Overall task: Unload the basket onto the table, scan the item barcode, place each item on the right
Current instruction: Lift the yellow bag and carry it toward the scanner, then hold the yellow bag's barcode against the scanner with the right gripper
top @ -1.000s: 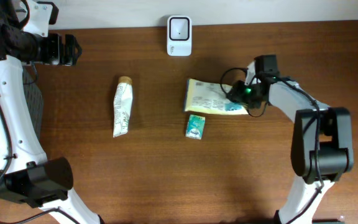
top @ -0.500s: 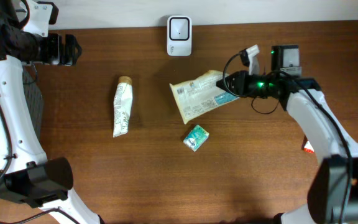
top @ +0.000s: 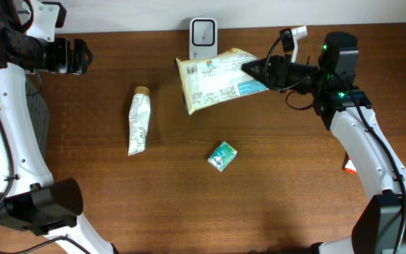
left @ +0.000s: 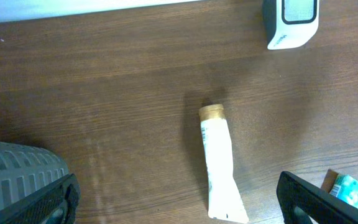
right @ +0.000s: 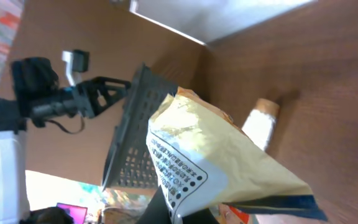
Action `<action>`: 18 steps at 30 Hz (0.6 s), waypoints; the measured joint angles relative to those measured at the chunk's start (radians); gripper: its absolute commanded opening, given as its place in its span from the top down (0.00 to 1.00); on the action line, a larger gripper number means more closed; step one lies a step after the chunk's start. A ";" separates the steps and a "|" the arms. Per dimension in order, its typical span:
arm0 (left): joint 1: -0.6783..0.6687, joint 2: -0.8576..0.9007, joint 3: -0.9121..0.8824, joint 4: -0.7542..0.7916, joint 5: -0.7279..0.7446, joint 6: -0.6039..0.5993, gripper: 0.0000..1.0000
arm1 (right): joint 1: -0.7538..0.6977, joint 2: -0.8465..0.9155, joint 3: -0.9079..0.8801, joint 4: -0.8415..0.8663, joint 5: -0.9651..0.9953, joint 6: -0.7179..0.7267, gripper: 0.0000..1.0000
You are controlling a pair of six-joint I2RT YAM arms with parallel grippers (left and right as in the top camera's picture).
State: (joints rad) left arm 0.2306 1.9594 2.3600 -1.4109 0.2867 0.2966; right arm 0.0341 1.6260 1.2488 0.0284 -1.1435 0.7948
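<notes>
Right end effector (top: pixel 251 69) clamped on right end of yellow snack bag (top: pixel 213 81). Bag held above table (top: pixel 294 183) near back edge, its upper left part overlapping white barcode scanner (top: pixel 203 31) in overhead view. Left end effector (top: pixel 84 56) fingers wide apart, empty, near back left corner. White tube (top: pixel 139 121) and green packet (top: pixel 222 156) lie mid-table.

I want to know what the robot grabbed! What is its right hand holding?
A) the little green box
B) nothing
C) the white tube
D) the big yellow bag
D: the right gripper is shut on a corner of the big yellow bag and holds it up, while the white tube and the little green box lie on the table.
</notes>
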 measured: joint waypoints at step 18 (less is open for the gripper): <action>0.000 0.000 0.000 0.001 0.000 0.000 0.01 | 0.468 -0.002 0.098 -0.207 1.284 -0.730 0.96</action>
State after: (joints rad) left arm 0.2306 1.9594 2.3600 -1.4101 0.2867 0.2966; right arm 0.5022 1.6241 1.3468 -0.1783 0.1402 0.0650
